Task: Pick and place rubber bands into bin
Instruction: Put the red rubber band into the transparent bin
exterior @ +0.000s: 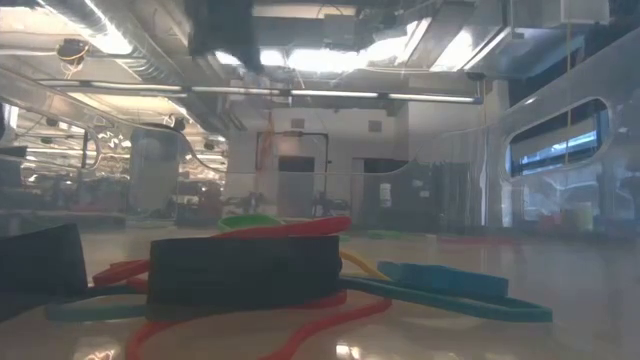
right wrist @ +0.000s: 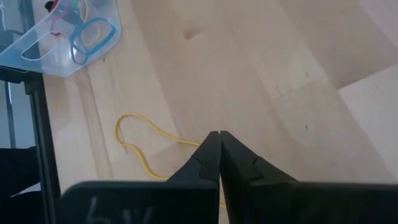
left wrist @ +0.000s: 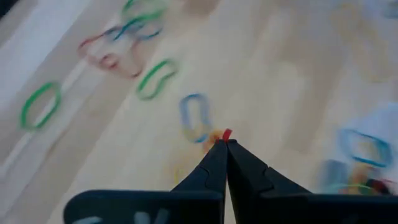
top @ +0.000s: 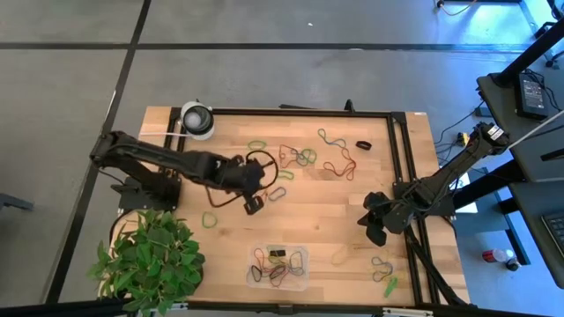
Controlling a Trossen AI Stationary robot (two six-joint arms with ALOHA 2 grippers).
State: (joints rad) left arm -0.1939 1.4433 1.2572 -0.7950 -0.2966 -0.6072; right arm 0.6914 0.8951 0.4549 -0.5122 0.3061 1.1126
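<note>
Many rubber bands lie loose on the wooden table, most of them at the far middle (top: 304, 157), among them a blue one (left wrist: 194, 117) and green ones (left wrist: 155, 78). The clear bin (top: 304, 255) stands near the front edge with several bands in it; the low view shows these close up (exterior: 300, 230). My left gripper (top: 254, 204) is at mid-table, shut on a red rubber band (left wrist: 226, 133). My right gripper (top: 374, 231) is shut and hovers at the right, over a yellow band (right wrist: 140, 140). The bin also shows in the right wrist view (right wrist: 37, 53). My left gripper pinches a red rubber band between its two fingertips; only a short red bit (left wrist: 227, 132) sticks out past the tips. The fingers hide the rest of the band, so how it hangs does not show.
A round white-and-grey object (top: 197, 119) stands at the far left corner and a potted plant (top: 150, 260) at the near left. A black frame rail (top: 398, 158) runs along the right side. More bands lie at the near right (top: 383, 269).
</note>
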